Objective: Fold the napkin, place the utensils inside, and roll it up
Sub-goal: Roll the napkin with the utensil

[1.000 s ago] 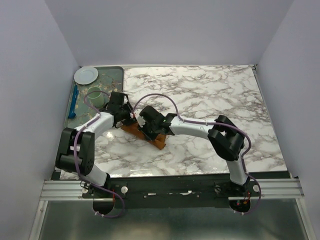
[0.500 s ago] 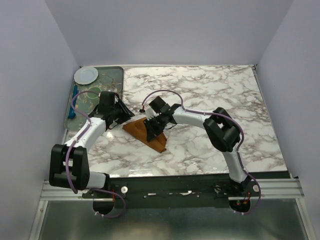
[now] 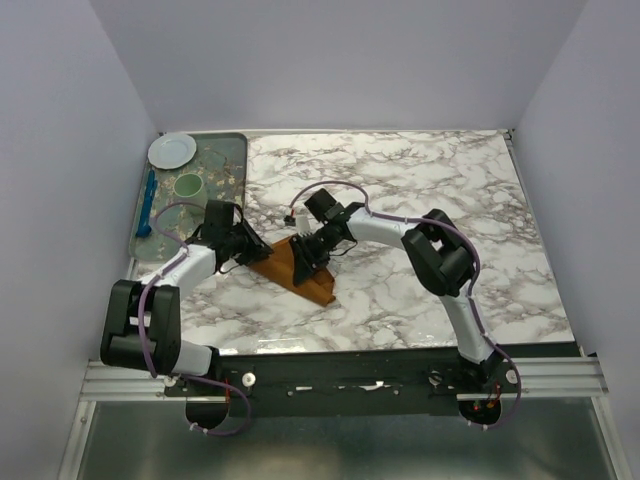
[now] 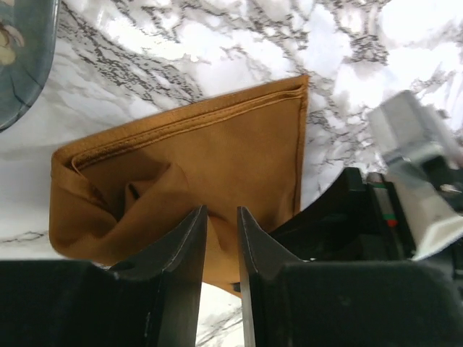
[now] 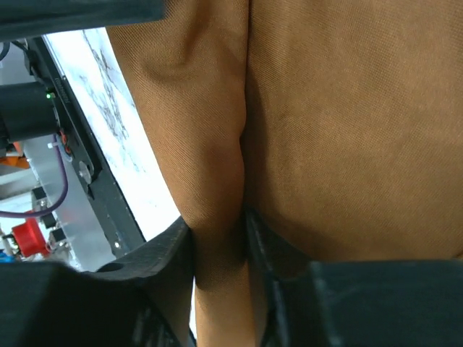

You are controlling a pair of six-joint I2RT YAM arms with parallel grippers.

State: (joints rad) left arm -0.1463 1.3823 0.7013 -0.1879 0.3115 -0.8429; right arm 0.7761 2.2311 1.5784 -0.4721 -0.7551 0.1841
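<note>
Item: napkin (image 4: 195,152), folded into a flat layered wedge. It lies on the marble surface (image 3: 420,200) left of centre, between your two arms.

Step, as judged: the fold is done or nearly so and is being tidied. No fork shows in any view, so loading and rolling look outstanding.

Your right tool (image 5: 217,249): open around a raised ridge of cloth.

Your left tool (image 4: 222,231): fingers a narrow slot apart over the near edge. Whether they pinch cloth, you cannot tell.

Next move: lay the ridge flat, then locate the fork before you roll.

Views:
- Left wrist alone shows the stitched hem and a loose pocket at one end.
- Right wrist alone shows the raised ridge.
- Overhead alone shows the tray (image 3: 228,150) with plate (image 3: 172,150), cup (image 3: 188,186) and blue utensil (image 3: 148,205), off to the left.
</note>
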